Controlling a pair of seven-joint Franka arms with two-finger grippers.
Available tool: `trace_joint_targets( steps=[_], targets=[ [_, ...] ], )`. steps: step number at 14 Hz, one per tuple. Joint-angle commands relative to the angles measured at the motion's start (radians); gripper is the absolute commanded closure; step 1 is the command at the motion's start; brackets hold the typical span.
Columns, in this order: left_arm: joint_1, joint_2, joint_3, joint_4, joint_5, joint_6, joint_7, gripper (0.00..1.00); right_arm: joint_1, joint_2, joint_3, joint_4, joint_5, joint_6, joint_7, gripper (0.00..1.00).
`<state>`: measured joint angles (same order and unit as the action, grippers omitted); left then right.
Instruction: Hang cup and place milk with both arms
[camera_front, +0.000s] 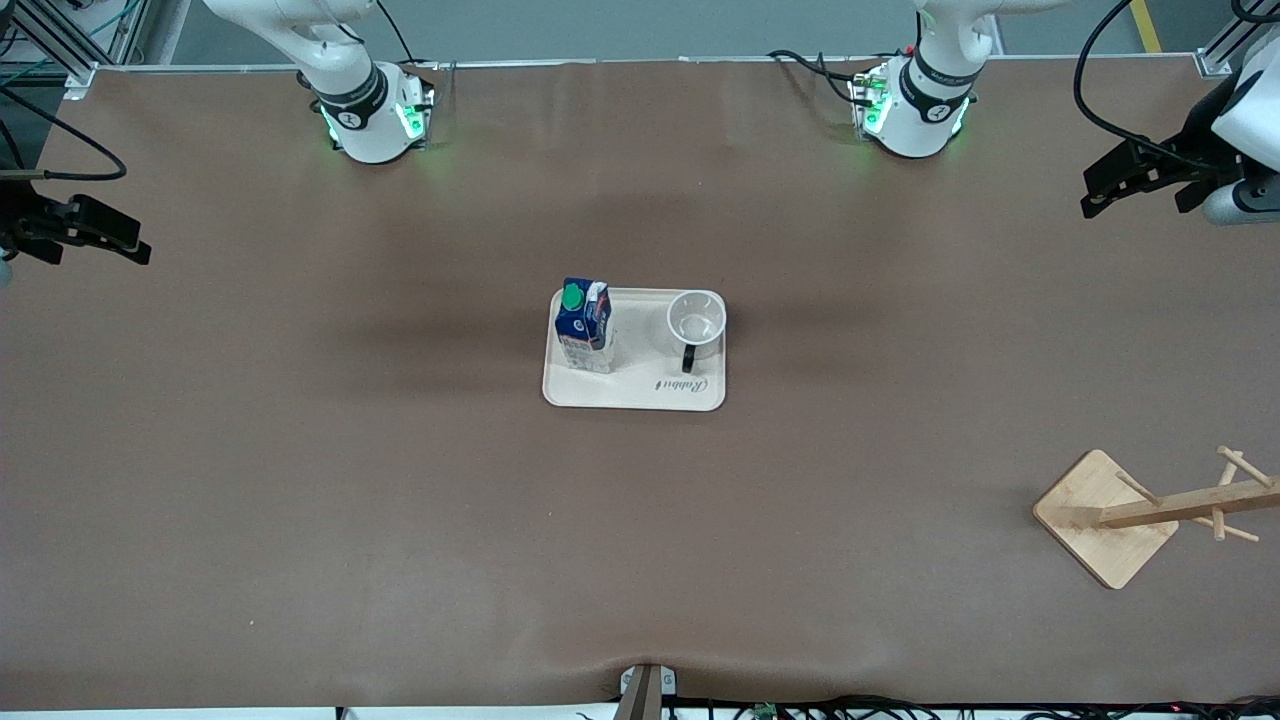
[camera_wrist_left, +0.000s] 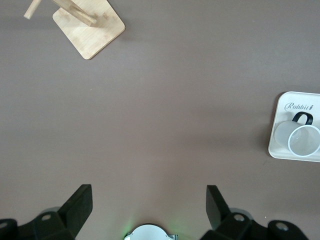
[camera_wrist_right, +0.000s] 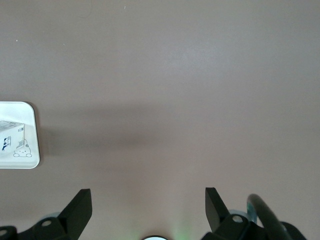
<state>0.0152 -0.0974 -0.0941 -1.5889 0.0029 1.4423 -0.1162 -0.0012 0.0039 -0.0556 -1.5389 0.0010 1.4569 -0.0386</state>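
The white cup stands upright on a cream tray in the middle of the table, its black handle toward the front camera. The milk stands on the same tray, toward the right arm's end. My left gripper hangs open and empty over the table's left-arm end. My right gripper hangs open and empty over the right-arm end. The left wrist view shows the cup on the tray. The right wrist view shows the tray's corner and the milk's lower part.
A wooden cup rack with pegs stands near the front camera at the left arm's end; it also shows in the left wrist view. Brown tabletop surrounds the tray on all sides.
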Motion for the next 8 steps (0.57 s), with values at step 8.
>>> trace_joint_targets(
  steps=[8],
  targets=[
    [-0.015, 0.01, -0.001, 0.043, 0.029, -0.023, -0.003, 0.0, -0.002, -0.001, 0.002, 0.011, -0.003, -0.015, 0.014, 0.0]
  ],
)
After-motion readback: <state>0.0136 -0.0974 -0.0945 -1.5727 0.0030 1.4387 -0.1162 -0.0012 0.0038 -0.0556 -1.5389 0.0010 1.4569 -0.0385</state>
